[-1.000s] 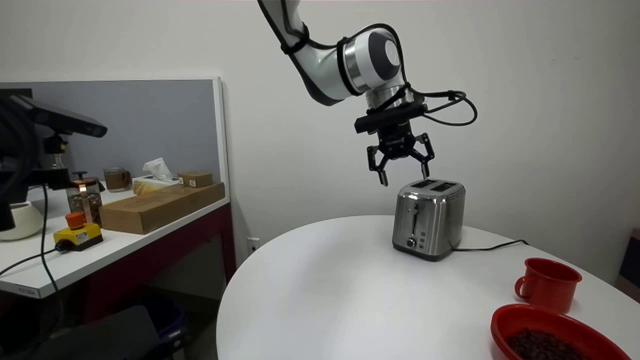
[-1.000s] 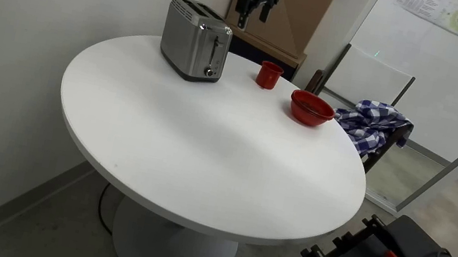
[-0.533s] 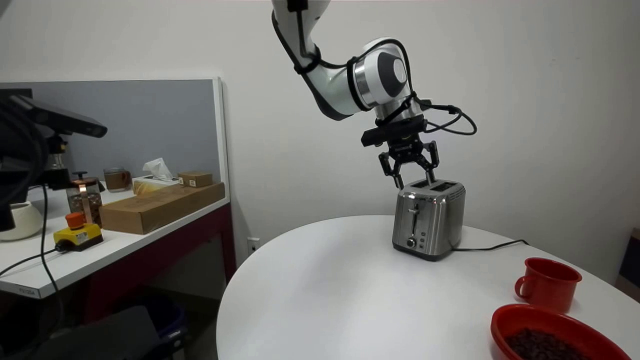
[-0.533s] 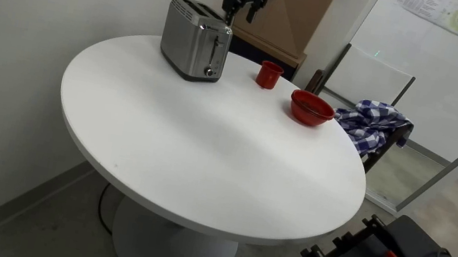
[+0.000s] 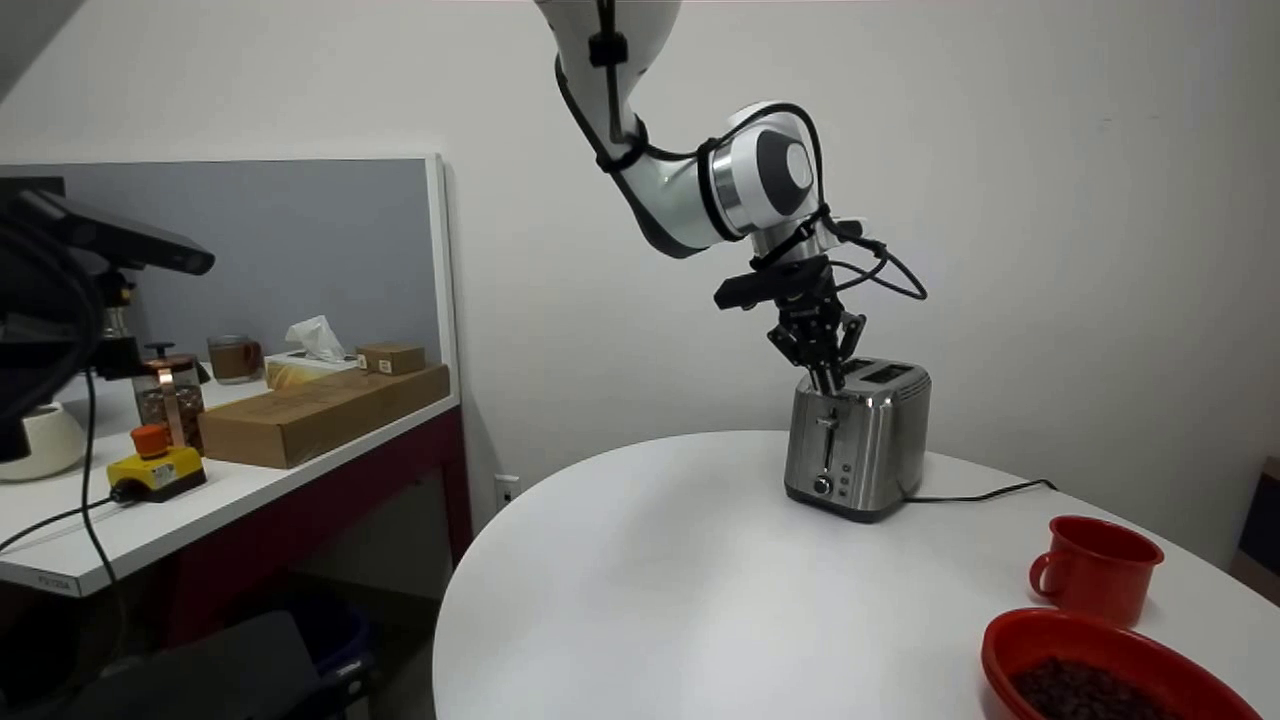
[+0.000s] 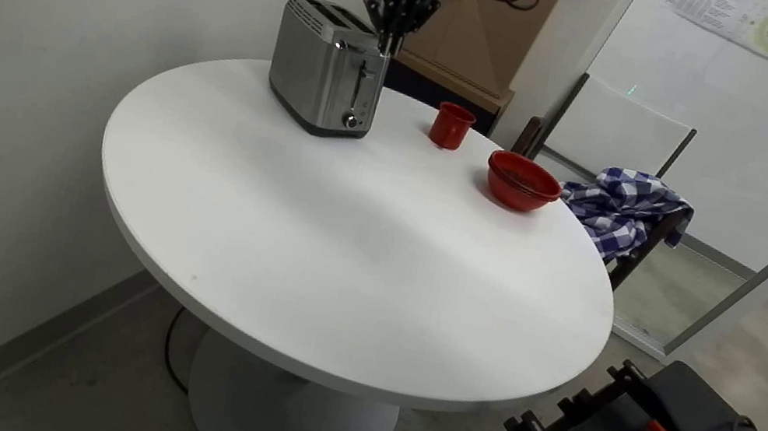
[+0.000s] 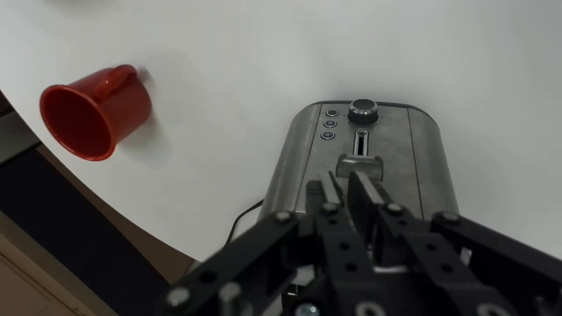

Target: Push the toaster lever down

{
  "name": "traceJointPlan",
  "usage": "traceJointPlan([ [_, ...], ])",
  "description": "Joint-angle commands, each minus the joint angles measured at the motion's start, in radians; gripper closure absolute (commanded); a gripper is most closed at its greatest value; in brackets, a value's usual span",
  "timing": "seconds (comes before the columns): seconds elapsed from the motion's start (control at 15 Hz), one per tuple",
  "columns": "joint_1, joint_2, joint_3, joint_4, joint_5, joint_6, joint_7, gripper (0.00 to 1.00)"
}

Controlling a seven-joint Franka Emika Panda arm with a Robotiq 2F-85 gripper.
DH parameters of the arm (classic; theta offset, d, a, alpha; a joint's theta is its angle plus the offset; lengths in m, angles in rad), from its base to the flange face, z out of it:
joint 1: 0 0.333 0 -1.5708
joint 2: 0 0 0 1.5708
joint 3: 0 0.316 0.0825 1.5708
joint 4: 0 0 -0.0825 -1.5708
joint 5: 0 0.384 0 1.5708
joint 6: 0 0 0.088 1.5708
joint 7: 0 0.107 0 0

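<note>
Now lower, claw (image 7: 342, 177) narrowed, near lever (image 7: 361, 164)

In the wrist view, the jaws partly hide the toaster (image 7: 392, 149) and its lever (image 7: 360, 166)

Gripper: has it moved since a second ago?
Yes: in both exterior views the gripper has come down relative to the toaster, closer to its lever.

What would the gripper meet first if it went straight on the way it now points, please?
Probably the toaster lever, which shows just beyond the gripper in the wrist view; depth is unclear, so the toaster's steel end face may come first.
</note>
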Motion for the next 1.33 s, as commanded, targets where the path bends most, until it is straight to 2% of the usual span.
traceJointPlan([
  [0.0, 0.012, 0.041, -0.008, 0.044, 0.028, 0.004, 0.008, 1.0],
  [0.47, 0.002, 0.093, 0.013, 0.067, 0.036, 0.049, -0.057, 1.0],
  [1.27, 0.001, 0.201, -0.003, 0.149, 0.023, 0.098, -0.126, 1.0],
])
